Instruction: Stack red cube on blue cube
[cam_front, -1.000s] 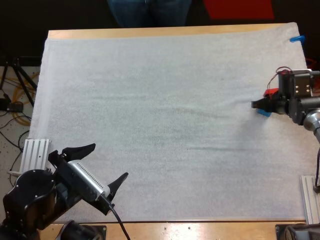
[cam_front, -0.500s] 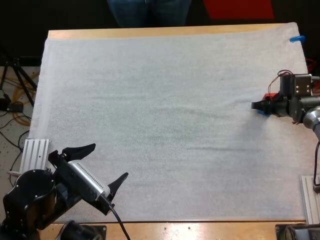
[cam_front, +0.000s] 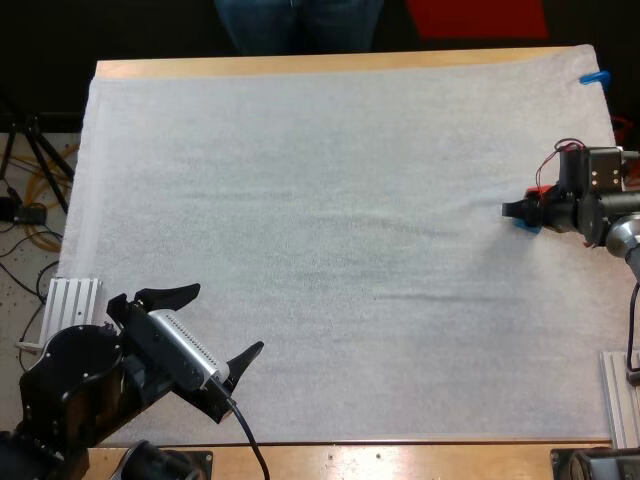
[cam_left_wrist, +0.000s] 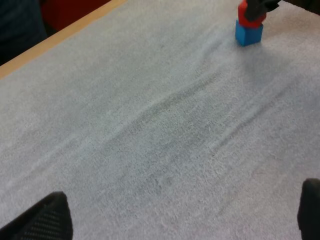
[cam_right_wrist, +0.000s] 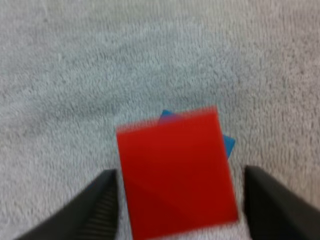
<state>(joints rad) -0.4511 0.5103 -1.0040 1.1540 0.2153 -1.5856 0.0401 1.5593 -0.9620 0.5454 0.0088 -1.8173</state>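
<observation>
Over the white mat (cam_front: 320, 200) my left gripper (cam_front: 228, 318) has shifted slightly and hangs spread wide, empty. Well apart from it, my right gripper (cam_front: 512, 210) has sunk a little since 1 second ago. Its 2 fingers (cam_right_wrist: 102, 207) stand released, the red cube (cam_right_wrist: 175, 170) between them. This cube rests on the blue cube (cam_right_wrist: 228, 145) just beneath, so the stack seems done. Nothing blocks the retreat.

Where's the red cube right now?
The red cube sits on the blue cube near the mat's right edge in the high view, at the right gripper.
</observation>
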